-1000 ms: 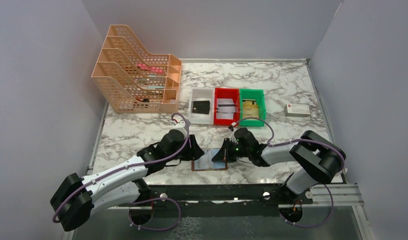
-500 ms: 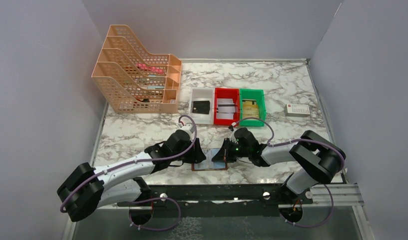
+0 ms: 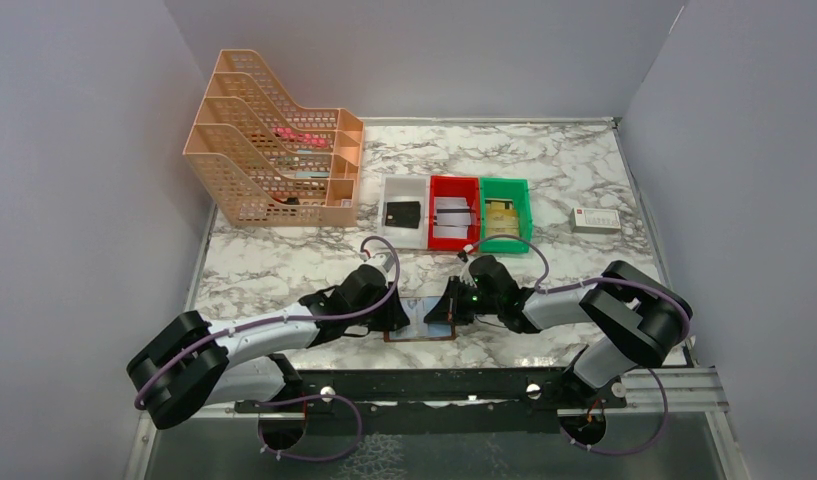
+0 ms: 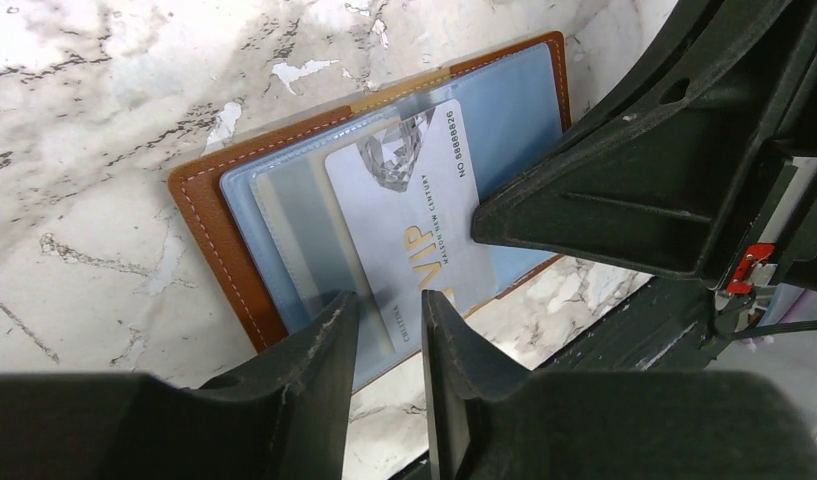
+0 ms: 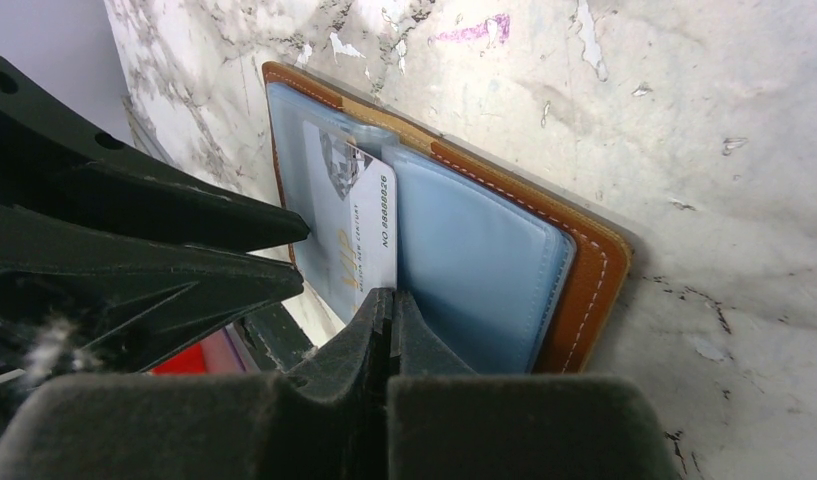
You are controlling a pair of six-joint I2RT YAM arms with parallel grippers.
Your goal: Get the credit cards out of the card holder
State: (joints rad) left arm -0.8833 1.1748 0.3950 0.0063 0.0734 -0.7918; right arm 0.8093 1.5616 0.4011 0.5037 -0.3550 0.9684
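The brown card holder lies open on the marble near the front edge, its pale blue sleeves up. A grey-white VIP credit card sticks partway out of a sleeve; it also shows in the right wrist view. My left gripper hovers over the card's near corner with a narrow gap between its jaws, holding nothing. My right gripper is shut, its tip down on the holder beside the card's edge. In the top view the left gripper and right gripper face each other across the holder.
A white bin holds a black card, a red bin a white striped card, a green bin a gold card. An orange mesh rack stands back left, a small white box at right.
My left arm has reached down, bringing its gripper over the holder's left page. The right arm and the holder have not moved.
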